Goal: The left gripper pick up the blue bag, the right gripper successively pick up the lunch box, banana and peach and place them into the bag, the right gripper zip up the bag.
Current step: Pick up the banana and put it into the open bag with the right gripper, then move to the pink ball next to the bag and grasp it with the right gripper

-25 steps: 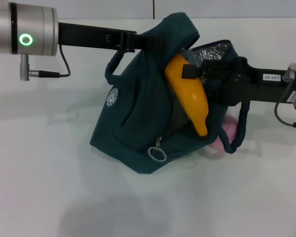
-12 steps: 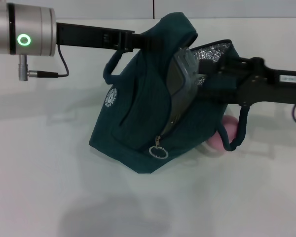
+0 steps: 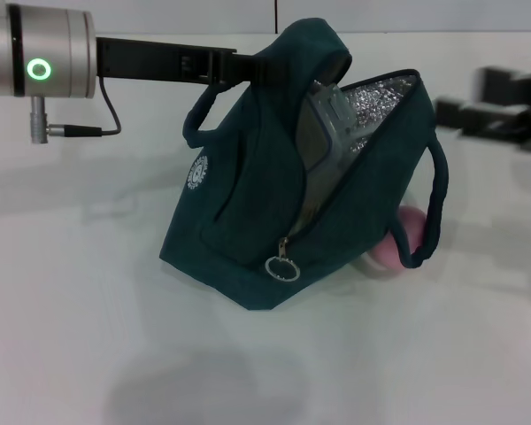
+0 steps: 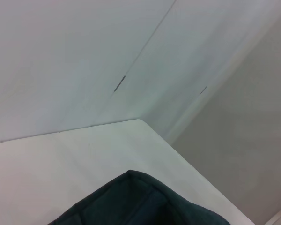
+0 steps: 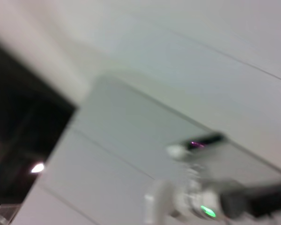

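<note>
The blue bag (image 3: 248,204) hangs tilted with its base on the white table, its mouth open and the silver lining showing. My left gripper (image 3: 258,69) is shut on the bag's top and holds it up; the fabric also shows in the left wrist view (image 4: 140,201). The clear lunch box (image 3: 323,133) stands inside the mouth. The banana is hidden from view. The pink peach (image 3: 398,241) lies on the table behind the bag's lower right side, beside the hanging handle (image 3: 435,204). My right gripper (image 3: 465,99) is blurred, open and empty, off to the right of the bag's mouth.
The white table (image 3: 115,354) spreads around the bag. A zipper pull ring (image 3: 282,267) hangs at the bag's lower front corner. The left arm's cable (image 3: 80,131) hangs at the far left. A wall stands behind the table.
A second ago my right gripper held the banana at the bag's mouth. It went into the bag, and it has now pulled back to the right, empty. The banana no longer shows.
</note>
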You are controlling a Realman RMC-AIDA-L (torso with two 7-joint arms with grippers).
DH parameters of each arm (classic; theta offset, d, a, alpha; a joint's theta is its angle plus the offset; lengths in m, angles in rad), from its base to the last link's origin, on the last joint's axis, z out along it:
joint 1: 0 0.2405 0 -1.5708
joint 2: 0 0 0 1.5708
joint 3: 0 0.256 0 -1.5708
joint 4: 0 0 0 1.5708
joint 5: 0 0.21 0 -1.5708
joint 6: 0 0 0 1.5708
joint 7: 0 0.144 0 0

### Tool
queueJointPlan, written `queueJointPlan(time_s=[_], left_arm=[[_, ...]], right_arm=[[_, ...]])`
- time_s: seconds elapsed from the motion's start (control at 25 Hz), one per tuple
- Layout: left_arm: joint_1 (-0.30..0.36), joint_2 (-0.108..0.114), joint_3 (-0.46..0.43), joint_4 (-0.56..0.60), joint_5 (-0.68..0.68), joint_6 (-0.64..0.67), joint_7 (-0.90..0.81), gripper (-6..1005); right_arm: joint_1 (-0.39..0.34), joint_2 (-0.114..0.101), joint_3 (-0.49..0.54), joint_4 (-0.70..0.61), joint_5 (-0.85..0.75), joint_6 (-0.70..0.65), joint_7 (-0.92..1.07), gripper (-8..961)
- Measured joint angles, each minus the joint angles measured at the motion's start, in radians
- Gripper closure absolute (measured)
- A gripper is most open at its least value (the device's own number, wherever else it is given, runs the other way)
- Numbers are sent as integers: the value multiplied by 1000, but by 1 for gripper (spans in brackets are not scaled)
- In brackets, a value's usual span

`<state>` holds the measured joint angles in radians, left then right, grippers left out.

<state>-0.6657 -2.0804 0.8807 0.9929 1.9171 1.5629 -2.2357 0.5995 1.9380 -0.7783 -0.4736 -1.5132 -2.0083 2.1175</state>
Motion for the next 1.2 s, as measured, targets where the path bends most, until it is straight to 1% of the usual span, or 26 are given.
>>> queueJointPlan(time_s=[0.08,0.16,0.2,0.24,0.32,0.4,0.44,0.52,0.64,0.68,0.76,0.8,0.84,0.92,0.96,1.0,1.08,1.2], left_arm=[[3,-1,-1,-2,0,-1,1,942],[7,-1,-4,-2,0,-2,1,942],[8,-2,-8,-3,0,-2,1,942],[9,-2,-13,-5,0,-3,1,942],[10,-2,-21,-16,0,-8,2,942],[11,-1,-26,-31,-1,-15,2,942],[11,1,-28,-39,-2,-18,1,942],[11,2,-29,-49,-2,-22,1,942],[11,-1,-29,-52,-2,-23,0,942],[10,-2,-29,-52,-2,-23,0,942],[8,-3,-29,-53,-2,-24,-1,941],[5,-4,-29,-53,-2,-25,-1,941],[2,-4,-29,-53,-2,-26,0,941],[1,-4,-29,-53,-2,-29,0,941],[0,-4,-29,-53,-1,-35,1,941],[0,-3,-29,-53,1,-44,3,941],[4,1,-29,-53,5,-63,3,941],[17,12,-34,-53,8,-85,3,941]], right_arm=[[-16,-3,62,-32,-2,-73,-73,111],[-43,-12,89,-97,-6,-111,-109,111],[-68,-17,90,-156,-7,-115,-113,111],[-81,-19,90,-186,-7,-115,-115,111],[-139,-19,89,-345,-19,-94,-111,111],[-195,-10,88,-508,-53,-52,-94,111],[-228,-1,87,-614,-87,-23,-79,111],[-263,16,90,-789,-162,20,-46,112],[-276,37,94,-959,-282,54,0,112],[-275,46,91,-1025,-348,69,23,113],[-268,56,75,-1099,-455,93,55,113],[-268,56,75,-1099,-455,93,55,114],[-256,61,49,-1140,-551,120,80,114],[-241,67,12,-1152,-635,160,97,114],[-241,67,12,-1152,-635,160,97,115],[-228,70,-23,-1136,-679,194,105,115],[-214,70,-53,-1115,-710,214,115,121],[-173,71,-84,-1062,-752,227,125,131]])
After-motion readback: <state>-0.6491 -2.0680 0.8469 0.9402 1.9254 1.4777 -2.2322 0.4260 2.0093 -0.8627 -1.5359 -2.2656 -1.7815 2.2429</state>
